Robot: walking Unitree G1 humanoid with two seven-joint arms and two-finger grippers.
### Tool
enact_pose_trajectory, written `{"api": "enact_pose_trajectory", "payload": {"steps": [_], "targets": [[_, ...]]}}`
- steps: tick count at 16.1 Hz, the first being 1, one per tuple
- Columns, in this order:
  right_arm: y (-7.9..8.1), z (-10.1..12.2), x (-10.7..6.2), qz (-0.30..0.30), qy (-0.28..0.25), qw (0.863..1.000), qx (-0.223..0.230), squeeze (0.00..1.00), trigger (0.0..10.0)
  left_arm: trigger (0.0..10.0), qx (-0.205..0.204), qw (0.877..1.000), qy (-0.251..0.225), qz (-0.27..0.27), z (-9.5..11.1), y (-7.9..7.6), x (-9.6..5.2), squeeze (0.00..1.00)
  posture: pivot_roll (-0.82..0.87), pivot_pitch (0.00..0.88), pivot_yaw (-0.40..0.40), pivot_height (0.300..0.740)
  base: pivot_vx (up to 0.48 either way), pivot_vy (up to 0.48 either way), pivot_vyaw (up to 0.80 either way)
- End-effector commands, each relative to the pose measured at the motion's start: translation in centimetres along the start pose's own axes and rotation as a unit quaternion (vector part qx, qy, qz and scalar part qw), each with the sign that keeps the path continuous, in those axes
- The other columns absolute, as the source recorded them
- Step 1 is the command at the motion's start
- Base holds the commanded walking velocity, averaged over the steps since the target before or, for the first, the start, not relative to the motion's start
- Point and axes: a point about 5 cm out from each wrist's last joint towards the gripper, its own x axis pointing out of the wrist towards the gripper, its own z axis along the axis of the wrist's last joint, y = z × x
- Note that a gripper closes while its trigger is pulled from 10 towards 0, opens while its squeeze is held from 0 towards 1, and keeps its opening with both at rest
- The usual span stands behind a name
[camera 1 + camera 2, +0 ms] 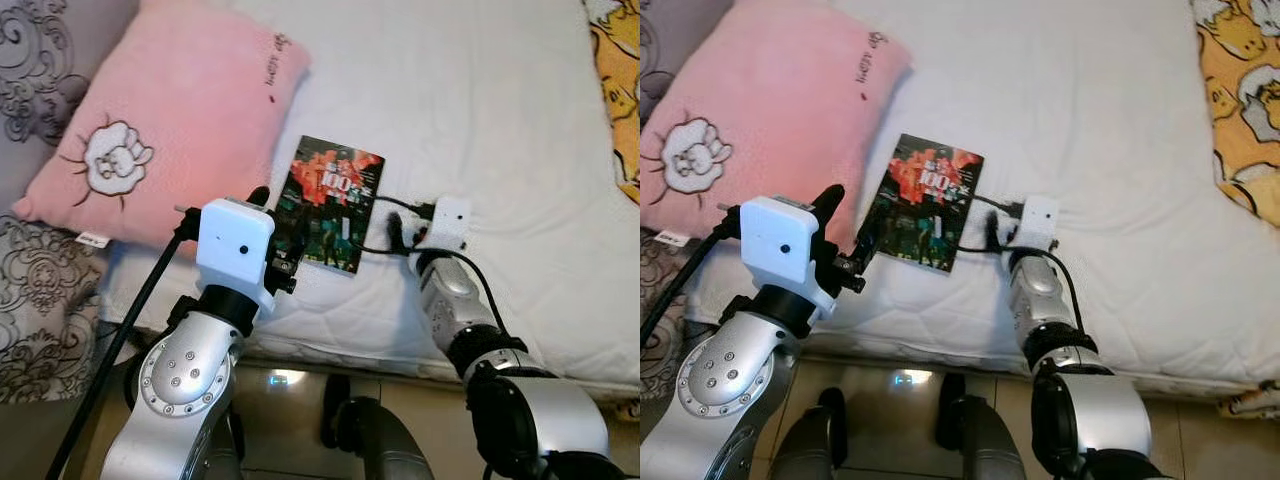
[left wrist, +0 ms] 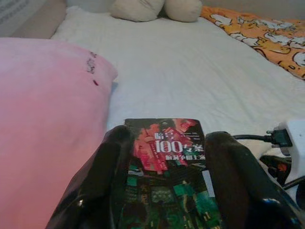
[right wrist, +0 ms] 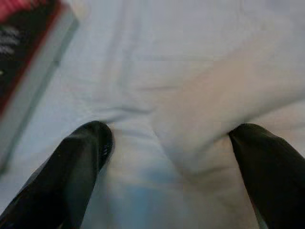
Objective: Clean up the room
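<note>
A book lies on the bed, right at the left hand.

The book [image 1: 330, 203] lies flat on the white bed [image 1: 480, 110], its long side running from 12 to 6 o'clock, a little tilted; the left hand [image 2: 164, 181] is at its near end, fingers wide apart well above the bed, holding nothing yet; the right hand [image 3: 169, 157] is open too, just past the book at 3 o'clock, pressing the soft sheet; the book is thin, stiff and shiny; a fluffy pink pillow [image 1: 170, 110] sits at 10 o'clock.
</note>
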Motion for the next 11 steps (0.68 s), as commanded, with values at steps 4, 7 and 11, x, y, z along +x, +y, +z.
{"api": "enact_pose_trajectory", "payload": {"steps": [4, 7, 11], "targets": [[1.2, 0.8, -0.2, 0.034, -0.038, 0.997, -0.065, 0.00, 10.0, 10.0, -0.025, 0.999, 0.033, -0.026, -1.4, -1.4, -0.7, 0.00, 0.46, 0.444, -0.139, 0.740, 0.000, 0.000, 0.00], [0.7, -0.1, -1.5, 0.014, -0.069, 0.993, -0.092, 0.00, 10.0, 10.0, -0.032, 0.998, 0.043, -0.035, -2.2, -1.8, -0.6, 0.00, 0.42, 0.429, -0.147, 0.740, 0.000, 0.000, 0.00], [1.6, -4.2, -8.3, 0.001, -0.013, 0.996, -0.090, 0.00, 10.0, 10.0, -0.041, 0.997, 0.048, -0.048, -2.3, -2.3, -0.9, 0.00, 0.41, 0.427, -0.153, 0.740, 0.000, 0.000, 0.00]]}}
